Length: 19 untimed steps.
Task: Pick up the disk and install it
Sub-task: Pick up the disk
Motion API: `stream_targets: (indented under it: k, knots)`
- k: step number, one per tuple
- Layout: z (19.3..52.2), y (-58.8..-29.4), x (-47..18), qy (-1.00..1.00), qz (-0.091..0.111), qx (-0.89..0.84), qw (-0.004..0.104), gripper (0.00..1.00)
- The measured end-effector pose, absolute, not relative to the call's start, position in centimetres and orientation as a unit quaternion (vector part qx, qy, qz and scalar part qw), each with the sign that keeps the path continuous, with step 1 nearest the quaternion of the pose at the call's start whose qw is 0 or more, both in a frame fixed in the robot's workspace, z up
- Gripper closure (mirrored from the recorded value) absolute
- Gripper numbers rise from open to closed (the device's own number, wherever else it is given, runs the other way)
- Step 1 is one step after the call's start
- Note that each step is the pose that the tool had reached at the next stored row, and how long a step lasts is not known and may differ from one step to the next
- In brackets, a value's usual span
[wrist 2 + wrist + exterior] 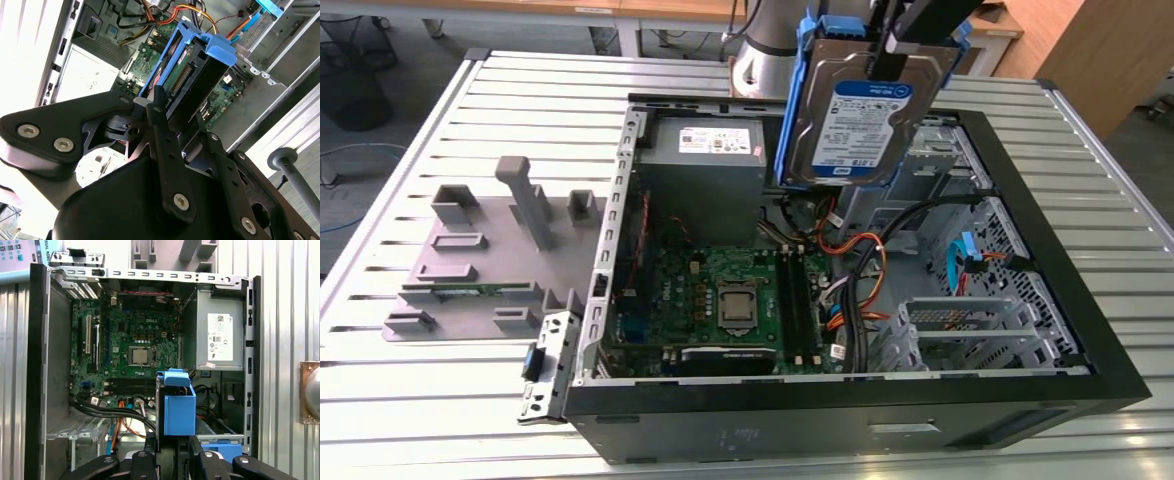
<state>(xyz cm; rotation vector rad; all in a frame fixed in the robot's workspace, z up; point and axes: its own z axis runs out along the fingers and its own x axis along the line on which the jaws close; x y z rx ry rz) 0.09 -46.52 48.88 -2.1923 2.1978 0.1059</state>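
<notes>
Aloft in the arm's pincer (179,105), which is clenched, apparently across its flat faces, the disk (867,110) hangs upright in its blue carrier (179,410) above the open computer case (1067,380), near the power supply (700,150). Rigid, fairly weighty and likely shock-sensitive, the disk looks best held by its metal body rather than that flexible plastic carrier; beyond, the case rests on the slatted bench (427,400).
</notes>
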Motion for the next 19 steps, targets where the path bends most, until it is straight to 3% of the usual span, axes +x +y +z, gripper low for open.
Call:
stream_targets:
  k: [19]
  knots:
    - [48.88,-47.13,0.09,0.707,0.034,-0.706,0.018,0.65]
